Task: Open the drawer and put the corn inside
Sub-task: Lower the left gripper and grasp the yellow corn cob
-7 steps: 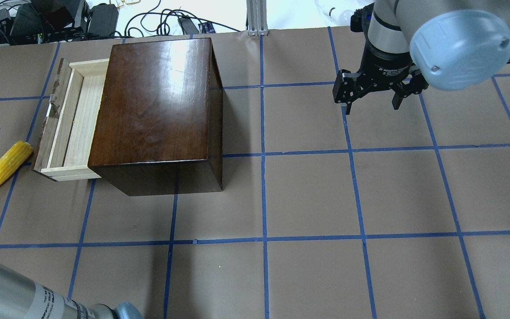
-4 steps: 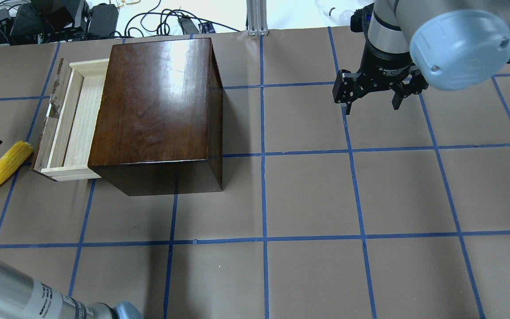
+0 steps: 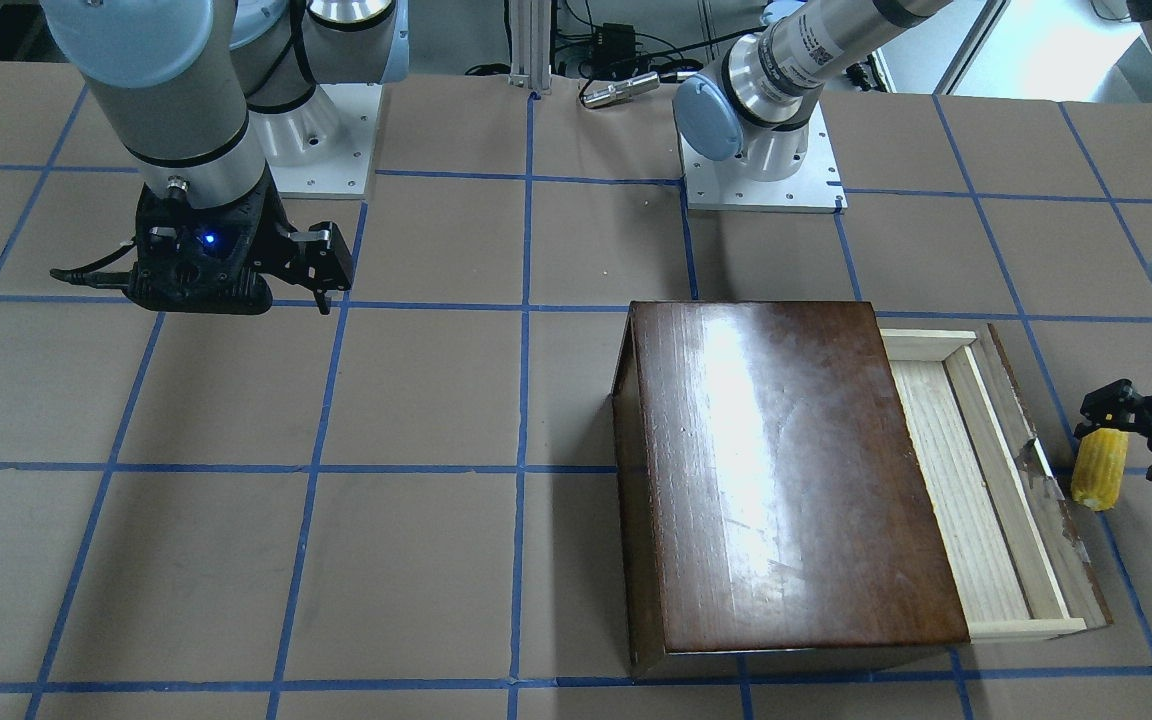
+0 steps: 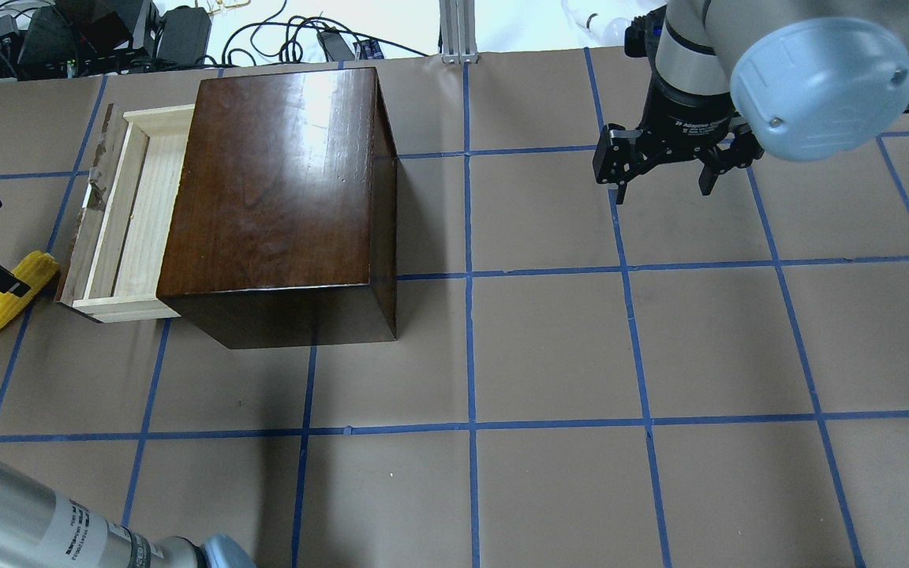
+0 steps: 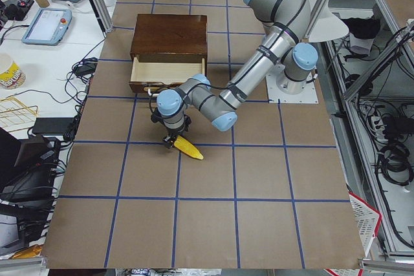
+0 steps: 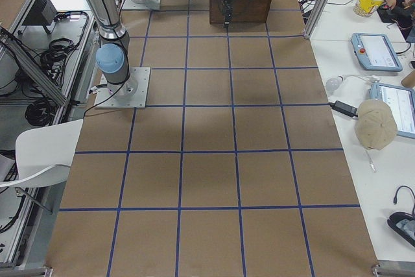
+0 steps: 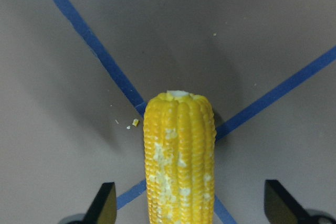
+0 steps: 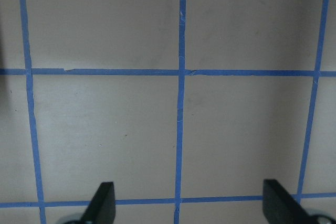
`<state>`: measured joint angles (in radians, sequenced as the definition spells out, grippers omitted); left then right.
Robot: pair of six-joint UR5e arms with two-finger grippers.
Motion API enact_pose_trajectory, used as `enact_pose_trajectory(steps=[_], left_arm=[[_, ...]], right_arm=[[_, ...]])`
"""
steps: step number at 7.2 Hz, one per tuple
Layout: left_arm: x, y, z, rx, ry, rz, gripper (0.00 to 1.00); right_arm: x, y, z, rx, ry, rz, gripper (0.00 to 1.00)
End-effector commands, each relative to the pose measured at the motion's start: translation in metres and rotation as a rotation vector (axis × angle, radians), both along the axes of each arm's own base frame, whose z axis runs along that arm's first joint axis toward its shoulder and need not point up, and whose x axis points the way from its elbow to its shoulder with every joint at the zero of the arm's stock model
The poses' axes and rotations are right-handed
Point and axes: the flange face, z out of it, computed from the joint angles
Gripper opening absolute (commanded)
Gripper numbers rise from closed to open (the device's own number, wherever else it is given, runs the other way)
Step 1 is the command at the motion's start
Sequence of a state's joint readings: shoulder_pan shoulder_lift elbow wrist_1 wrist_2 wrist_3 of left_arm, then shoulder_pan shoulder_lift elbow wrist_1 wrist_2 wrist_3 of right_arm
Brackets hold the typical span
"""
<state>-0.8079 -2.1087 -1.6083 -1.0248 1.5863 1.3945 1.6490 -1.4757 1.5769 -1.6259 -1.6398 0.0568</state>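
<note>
The yellow corn [image 4: 9, 300] lies on the table left of the drawer [image 4: 119, 213], which stands pulled out of the dark brown box [image 4: 281, 189]. My left gripper [image 4: 3, 246] is open and low over the corn's thick end. In the left wrist view the corn [image 7: 178, 161] lies between the two spread fingers [image 7: 105, 205], not clamped. In the front-facing view the corn [image 3: 1098, 470] sits just beside the drawer's front panel [image 3: 1041, 490]. My right gripper [image 4: 663, 185] is open and empty, hovering over bare table far right of the box.
Cables and electronics [image 4: 107, 31] lie beyond the table's far edge, with an aluminium post [image 4: 458, 31] there. My left forearm [image 4: 28, 521] crosses the near left corner. The arm bases [image 3: 761, 160] stand on the near side of the box.
My left gripper has come in from the left edge towards the corn and its fingers now straddle the thick end. The corn, the drawer and the right arm have not moved.
</note>
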Motion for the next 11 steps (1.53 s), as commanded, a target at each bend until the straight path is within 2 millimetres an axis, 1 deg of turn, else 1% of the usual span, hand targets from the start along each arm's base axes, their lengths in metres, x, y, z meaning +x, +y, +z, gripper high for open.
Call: enact_pose_trajectory(steps=[1, 2, 5, 6, 7, 9, 10, 11], left_arm=[[0.015, 0.012, -0.009, 0.037, -0.03, 0.0, 1.0], [0.017, 0.014, -0.014, 0.054, -0.036, -0.001, 1.0], [0.018, 0.014, -0.02, 0.057, -0.025, -0.03, 1.0], [0.018, 0.013, -0.022, 0.057, -0.021, -0.023, 0.95], [0.018, 0.014, -0.022, 0.065, -0.022, -0.02, 0.76], [0.018, 0.014, -0.023, 0.073, -0.02, -0.019, 0.17], [0.02, 0.013, -0.019, 0.072, -0.023, -0.019, 0.0], [0.015, 0.01, -0.002, 0.054, -0.043, -0.036, 0.0]], right_arm=[[0.0, 0.0, 0.0, 0.0, 0.0, 0.0, 1.0], [0.0, 0.0, 0.0, 0.0, 0.0, 0.0, 1.0], [0.0, 0.0, 0.0, 0.0, 0.0, 0.0, 1.0], [0.0, 0.0, 0.0, 0.0, 0.0, 0.0, 1.0], [0.0, 0.0, 0.0, 0.0, 0.0, 0.0, 1.0], [0.0, 0.0, 0.0, 0.001, 0.0, 0.0, 1.0], [0.0, 0.0, 0.0, 0.0, 0.0, 0.0, 1.0], [0.0, 0.0, 0.0, 0.0, 0.0, 0.0, 1.0]])
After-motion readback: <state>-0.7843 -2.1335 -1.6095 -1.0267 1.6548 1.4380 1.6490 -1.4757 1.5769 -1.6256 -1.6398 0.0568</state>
